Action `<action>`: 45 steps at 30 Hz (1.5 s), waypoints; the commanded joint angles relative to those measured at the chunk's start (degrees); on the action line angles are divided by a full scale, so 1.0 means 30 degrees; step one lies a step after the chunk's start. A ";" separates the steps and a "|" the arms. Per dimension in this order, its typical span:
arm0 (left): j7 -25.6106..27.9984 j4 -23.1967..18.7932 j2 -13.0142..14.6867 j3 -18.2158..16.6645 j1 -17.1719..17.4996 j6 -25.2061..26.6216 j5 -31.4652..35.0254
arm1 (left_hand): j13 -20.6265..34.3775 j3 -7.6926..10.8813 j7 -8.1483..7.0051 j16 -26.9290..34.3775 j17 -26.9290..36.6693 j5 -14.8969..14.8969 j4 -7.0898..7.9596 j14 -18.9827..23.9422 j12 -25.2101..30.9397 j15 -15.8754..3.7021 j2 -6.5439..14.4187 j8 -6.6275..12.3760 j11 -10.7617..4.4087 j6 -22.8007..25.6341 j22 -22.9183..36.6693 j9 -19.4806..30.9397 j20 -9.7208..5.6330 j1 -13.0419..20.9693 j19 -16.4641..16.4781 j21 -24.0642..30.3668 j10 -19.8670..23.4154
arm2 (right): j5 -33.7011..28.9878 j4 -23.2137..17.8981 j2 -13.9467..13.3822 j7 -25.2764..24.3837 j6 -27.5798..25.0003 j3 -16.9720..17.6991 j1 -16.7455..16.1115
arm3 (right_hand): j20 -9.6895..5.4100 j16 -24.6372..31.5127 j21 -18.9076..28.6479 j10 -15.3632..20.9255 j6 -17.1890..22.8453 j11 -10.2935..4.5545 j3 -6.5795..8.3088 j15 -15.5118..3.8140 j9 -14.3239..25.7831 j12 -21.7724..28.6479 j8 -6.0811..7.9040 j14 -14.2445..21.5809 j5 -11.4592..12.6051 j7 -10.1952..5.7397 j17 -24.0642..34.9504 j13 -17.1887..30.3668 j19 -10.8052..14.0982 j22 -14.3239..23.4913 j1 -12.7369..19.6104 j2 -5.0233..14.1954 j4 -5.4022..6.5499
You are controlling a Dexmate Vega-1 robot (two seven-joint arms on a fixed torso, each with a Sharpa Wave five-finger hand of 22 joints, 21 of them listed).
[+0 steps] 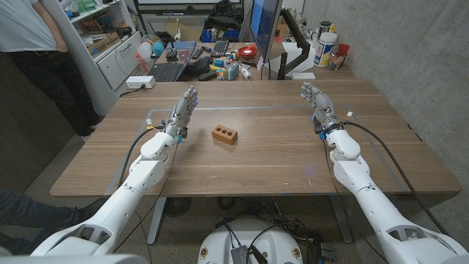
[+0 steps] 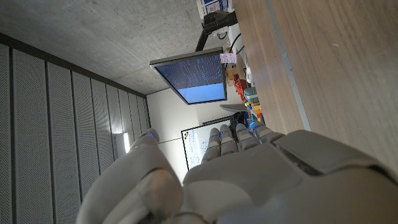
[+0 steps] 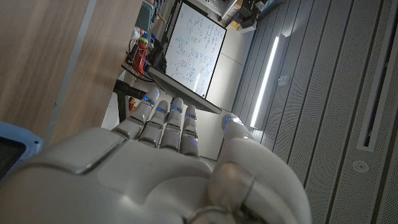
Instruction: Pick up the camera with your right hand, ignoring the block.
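i see my right hand (image 1: 316,103) and left hand (image 1: 183,110) empty, fingers extended, near opposite table (image 1: 278,158) edges. block (image 1: 225,134) sits between, nearer left. can't spot the camera.

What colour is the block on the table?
Reddish-brown, brick-like, with dark holes in its top: the block shows best in the head view.

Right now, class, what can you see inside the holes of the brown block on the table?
The brown block lies on the wooden table between both robot hands, apart from each. Its top shows round holes that look dark; whether anything sits inside them is too small to tell.
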 commanded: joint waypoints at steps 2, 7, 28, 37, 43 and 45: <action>-0.0317 0.0021 -0.0163 -0.0276 0.0052 0.0078 0.0041 | 0.0070 0.0084 -0.0003 0.0068 0.0037 0.0089 -0.0054 -0.0082 0.0064 0.0004 0.0079 0.0130 -0.0115 0.0093 0.0019 0.0106 0.0137 0.0160 -0.0089 -0.0038 -0.0037 | -0.1759 0.0126 -0.0087 -0.0669 0.0979 0.0207 -0.0066 | -0.0089 -0.0007 -0.0065 0.0205 0.0154 0.0023 0.0004 -0.0039 0.0037 0.0113 0.0137 0.0194 0.0095 -0.0025 0.0045 0.0042 0.0185 0.0024 0.0178 -0.0045 -0.0145; -0.0656 0.0209 -0.0250 -0.0398 0.0030 0.0110 -0.0270 | 0.0070 0.0078 -0.0008 0.0068 0.0037 0.0086 -0.0059 -0.0077 0.0060 0.0008 0.0091 0.0138 -0.0093 0.0120 0.0020 0.0107 0.0157 0.0171 -0.0085 -0.0056 -0.0036 | -0.2349 0.0397 -0.0011 -0.1209 0.1701 0.0236 -0.0029 | -0.0075 -0.0022 -0.0130 0.0295 0.0278 -0.0015 0.0026 -0.0080 0.0039 0.0128 0.0158 0.0261 0.0106 -0.0126 0.0031 0.0044 0.0229 0.0022 0.0242 -0.0095 -0.0232; -0.0474 0.0208 -0.0285 -0.0440 0.0070 0.0110 -0.0012 | 0.0071 0.0047 -0.0037 0.0071 0.0035 0.0066 -0.0081 -0.0032 0.0056 -0.0034 0.0152 0.0147 -0.0144 0.0205 0.0027 0.0110 0.0179 0.0229 -0.0046 -0.0144 0.0023 | -0.5216 0.0638 -0.0232 -0.3711 0.3421 0.0026 -0.0044 | -0.0285 0.0017 -0.0398 0.1031 0.0947 -0.0292 0.0217 -0.0491 0.0048 0.0290 0.0247 0.0883 0.0172 -0.0530 0.0024 0.0047 0.0718 0.0023 0.0508 -0.0107 -0.0541; -0.0372 0.0192 -0.0281 -0.0423 0.0108 0.0084 0.0116 | 0.0071 0.0034 -0.0060 0.0077 0.0035 0.0057 -0.0089 -0.0002 0.0046 -0.0043 0.0173 0.0134 -0.0176 0.0193 0.0029 0.0111 0.0188 0.0249 -0.0043 -0.0180 0.0022 | -0.6417 0.0277 -0.0777 -0.4352 0.3306 -0.0165 -0.0139 | -0.0291 -0.0024 -0.0493 0.1095 0.1035 -0.0343 0.0265 -0.0524 0.0049 0.0279 0.0231 0.0929 0.0186 -0.0600 0.0017 0.0047 0.0779 0.0023 0.0587 -0.0138 -0.0635; -0.0347 0.0086 -0.0274 -0.0437 0.0183 -0.0011 0.0156 | 0.0072 0.0025 -0.0057 0.0075 0.0035 0.0052 -0.0093 0.0002 0.0036 -0.0049 0.0186 0.0136 -0.0196 0.0213 0.0030 0.0112 0.0191 0.0261 -0.0038 -0.0202 0.0011 | -0.6977 -0.0085 -0.1126 -0.4678 0.2985 -0.0202 -0.0249 | -0.0298 -0.0050 -0.0547 0.1066 0.1055 -0.0348 0.0278 -0.0521 0.0050 0.0248 0.0213 0.0938 0.0190 -0.0599 0.0015 0.0047 0.0805 0.0023 0.0617 -0.0176 -0.0684; -0.0358 0.0065 -0.0260 -0.0435 0.0188 -0.0030 0.0172 | 0.0072 0.0022 -0.0064 0.0076 0.0035 0.0050 -0.0095 0.0009 0.0038 -0.0047 0.0189 0.0137 -0.0182 0.0217 0.0030 0.0112 0.0194 0.0264 -0.0037 -0.0208 0.0018 | -0.7228 -0.0189 -0.1255 -0.4823 0.2915 -0.0218 -0.0279 | -0.0294 -0.0060 -0.0565 0.1070 0.1059 -0.0364 0.0281 -0.0526 0.0050 0.0245 0.0208 0.0932 0.0191 -0.0586 0.0014 0.0048 0.0799 0.0023 0.0625 -0.0187 -0.0697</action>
